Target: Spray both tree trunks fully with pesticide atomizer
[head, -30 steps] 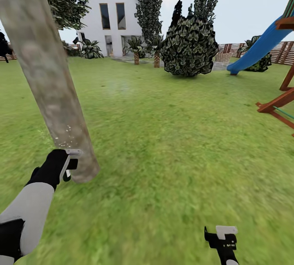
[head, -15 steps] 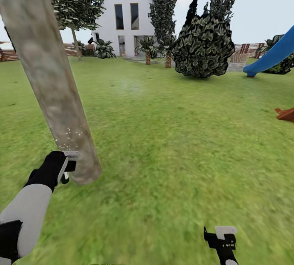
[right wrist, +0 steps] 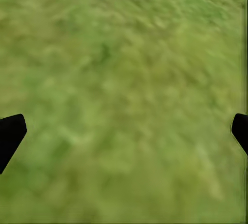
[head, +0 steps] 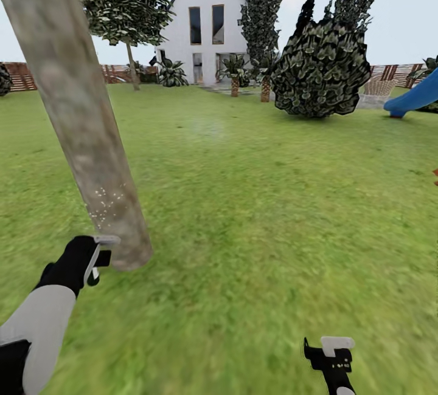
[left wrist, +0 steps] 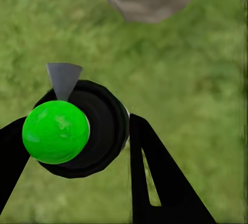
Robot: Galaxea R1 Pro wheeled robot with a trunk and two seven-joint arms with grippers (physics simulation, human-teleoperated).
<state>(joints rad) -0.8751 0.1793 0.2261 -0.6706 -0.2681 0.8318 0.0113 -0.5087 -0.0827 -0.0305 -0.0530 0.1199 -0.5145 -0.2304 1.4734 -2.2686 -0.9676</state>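
Atomizer aimed at trunk base

The pesticide atomizer (left wrist: pixel 72 131) is sitting clasped in the left hand (head: pixel 91 258), just beside the foot of the near tree trunk (head: pixel 73 109), whose long axis is rising steeply above it; the right hand (head: pixel 331 352), released and empty, is hanging well apart over the floor (head: pixel 261 212).

White gabled house (head: pixel 210 21) beyond a dark round bush (head: pixel 320 70), blue slide (head: pixel 417 97) at the right edge
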